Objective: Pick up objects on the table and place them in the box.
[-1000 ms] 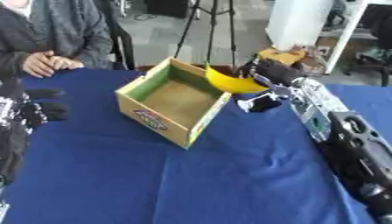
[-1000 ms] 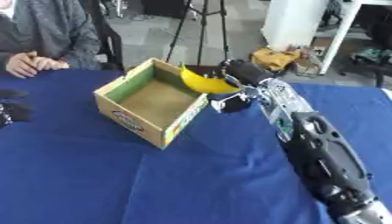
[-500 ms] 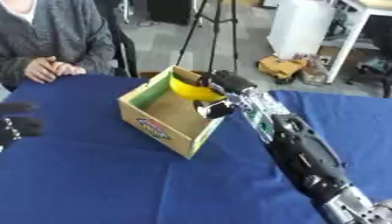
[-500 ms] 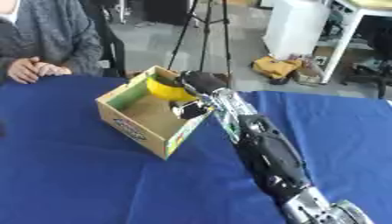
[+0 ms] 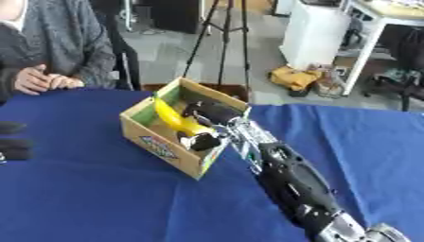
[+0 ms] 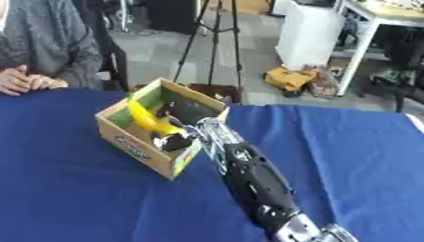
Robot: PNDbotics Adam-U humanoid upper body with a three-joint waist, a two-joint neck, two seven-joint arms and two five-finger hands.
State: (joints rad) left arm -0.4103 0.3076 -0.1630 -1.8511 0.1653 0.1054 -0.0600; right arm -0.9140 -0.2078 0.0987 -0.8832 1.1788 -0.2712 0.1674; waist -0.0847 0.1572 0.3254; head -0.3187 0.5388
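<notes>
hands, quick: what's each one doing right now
Right hand: opening to let go of the banana, inside the box.
Left hand: at the left edge, cannot be told.

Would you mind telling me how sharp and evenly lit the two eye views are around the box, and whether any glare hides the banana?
Left eye view: soft all over, the right hand smeared where it lets go of the banana in the box. Right eye view: equally soft, the print on the box front unreadable. Both views: even indoor light, no glare on the banana, only a faint shadow on the blue table. The left hand is a dark blur at the left edge.
</notes>
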